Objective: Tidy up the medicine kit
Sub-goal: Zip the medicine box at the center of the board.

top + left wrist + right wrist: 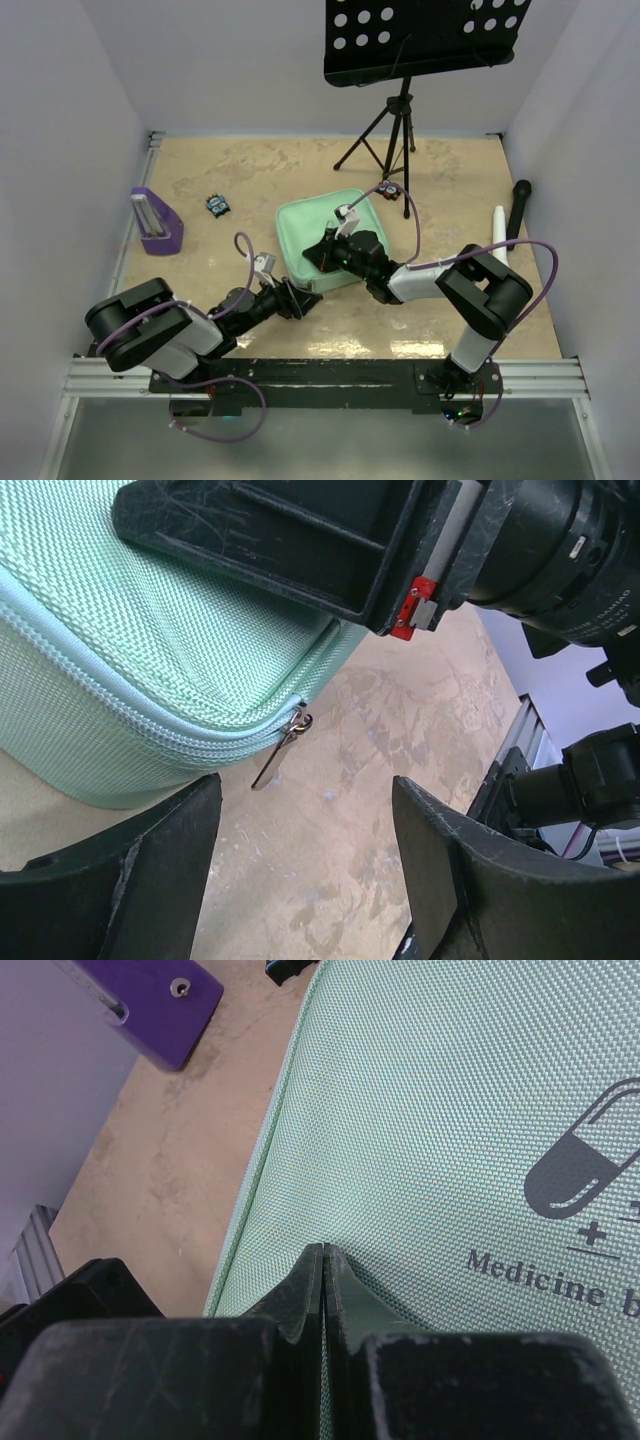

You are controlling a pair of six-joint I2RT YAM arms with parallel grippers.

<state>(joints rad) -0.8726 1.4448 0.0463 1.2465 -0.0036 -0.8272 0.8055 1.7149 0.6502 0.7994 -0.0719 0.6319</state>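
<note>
Mint-green square fabric medicine kit near worktop centre, zipped; right end effector closed, resting on lid; left end effector open short of thin metal zip pull (dangling). Risk: missing it, pinching fabric.

Purple stand at left, small black-blue object near it, black music stand at back, white tube at right

Lab test cell — white partition walls, aluminium rail, tripod stand
</note>
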